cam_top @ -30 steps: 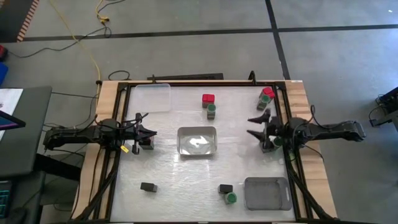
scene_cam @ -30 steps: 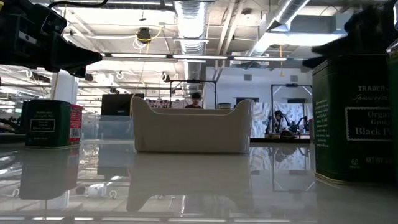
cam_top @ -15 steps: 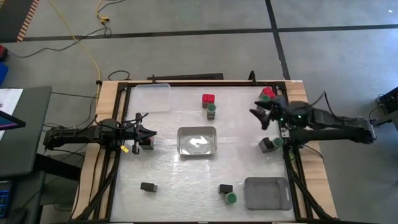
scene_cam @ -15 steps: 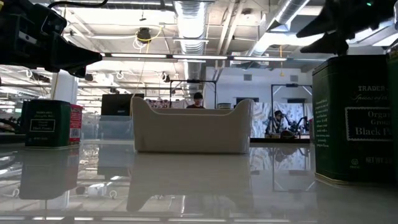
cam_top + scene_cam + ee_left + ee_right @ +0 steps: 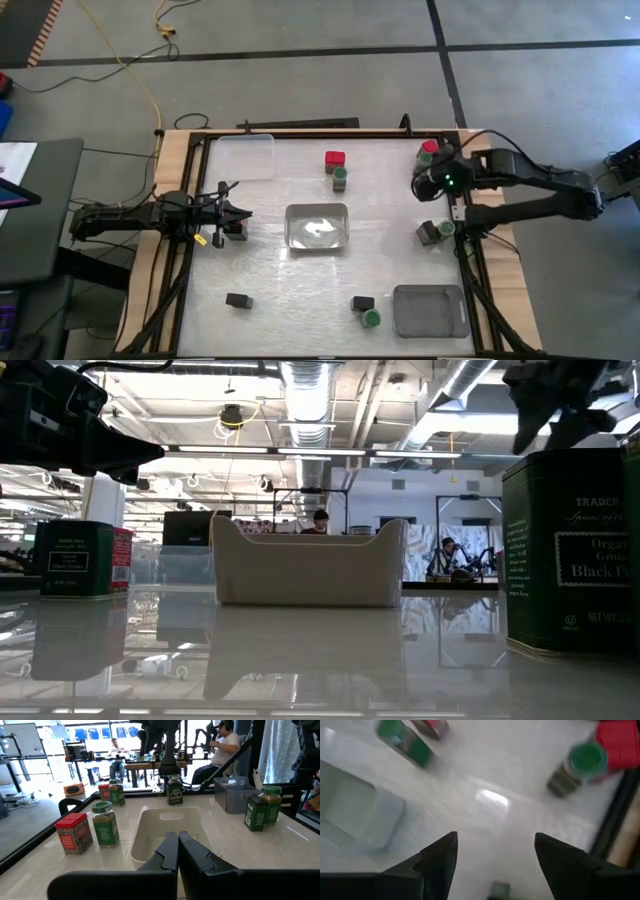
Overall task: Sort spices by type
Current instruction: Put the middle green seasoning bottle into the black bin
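Spices stand in small groups on the white table. A red-capped one and a green-capped one are at the far middle. Another red one is at the far right. A dark one with a green one is at the right, and a black one and a black-green pair are near the front. My right gripper hangs open above the far right, tipped downward, holding nothing. My left gripper is shut and level at the left, beside a small spice.
A white bin stands in the middle of the table. A clear tray lies at the far left and a grey tray at the near right. Black frame rails run along the table's sides. People sit in the room beyond.
My right gripper has risen from beside the dark-and-green pair at the right and gone toward the far edge. It has tipped from level to pointing downward and has rolled. Its fingers have stayed open. No spice has moved.
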Controlling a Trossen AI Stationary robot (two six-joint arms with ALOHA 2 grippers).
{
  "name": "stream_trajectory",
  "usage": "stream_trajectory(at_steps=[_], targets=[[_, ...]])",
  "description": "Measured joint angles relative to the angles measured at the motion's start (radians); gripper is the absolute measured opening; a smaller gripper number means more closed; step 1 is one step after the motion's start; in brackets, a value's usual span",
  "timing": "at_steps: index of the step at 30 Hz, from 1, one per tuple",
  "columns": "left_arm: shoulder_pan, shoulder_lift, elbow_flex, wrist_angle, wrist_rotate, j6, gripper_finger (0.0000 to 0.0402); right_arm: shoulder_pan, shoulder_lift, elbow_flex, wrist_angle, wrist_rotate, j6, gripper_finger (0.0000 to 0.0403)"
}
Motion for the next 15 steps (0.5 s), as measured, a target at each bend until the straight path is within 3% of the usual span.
stream_trajectory(at_steps=[9,15], targets=[[0.0,0.0,0.0,0.0,0.0,0.0,0.0,0.078,0.007,0.0,-0.208,-0.113,0.187,0.0291],[0.0,0.0,0.0,0.0,0.0,0.0,0.0,0.111,0.007,-0.008,-0.277,-0.165,0.16,0.0291]])
